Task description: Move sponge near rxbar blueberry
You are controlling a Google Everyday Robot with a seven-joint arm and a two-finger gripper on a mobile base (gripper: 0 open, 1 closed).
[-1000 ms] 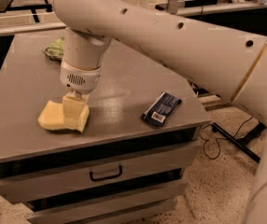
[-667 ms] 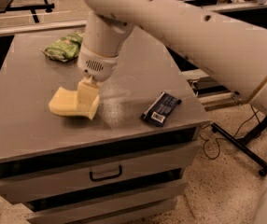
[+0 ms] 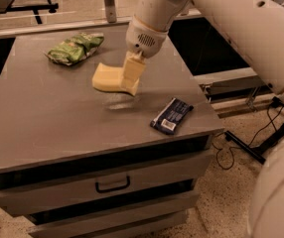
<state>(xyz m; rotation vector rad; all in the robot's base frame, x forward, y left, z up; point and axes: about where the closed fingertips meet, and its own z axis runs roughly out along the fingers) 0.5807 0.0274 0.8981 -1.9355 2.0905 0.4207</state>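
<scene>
Tool: the tool (image 3: 131,85) hangs over the middle of the surface, pointing down from a white wrist with a small vented grille; its two flat pale fingers are clamped on the right end of the sponge.
Sponge: the sponge (image 3: 107,78), a thick pale yellow block with wavy edges, is held in the tool and sticks out to the left of the fingers; it is tilted, and a faint shadow (image 3: 119,103) lies on the surface just below it, so from where I stand it looks lifted rather than resting.
Rxbar blueberry: the rxbar blueberry (image 3: 171,115) lies flat near the front right corner of the surface, set at a slant, dark navy with its white label patch at the end nearer the front edge.
Sponge to bar: the sponge is behind and to the left of the bar, apart from it, with bare surface between the two.
Snack bag: a crinkled green snack bag (image 3: 75,47) lies at the back left of the surface, well apart from the bar and clear of the sponge.
Surface: the surface (image 3: 47,118) is the grey top of a drawer cabinet; the upper drawer (image 3: 57,195) carries a dark handle (image 3: 112,185) at the front.
Arm: the thick white arm (image 3: 226,14) comes in from the upper right and bends down to the wrist.
Floor: black cables (image 3: 231,152) trail over the speckled floor to the right of the cabinet.
</scene>
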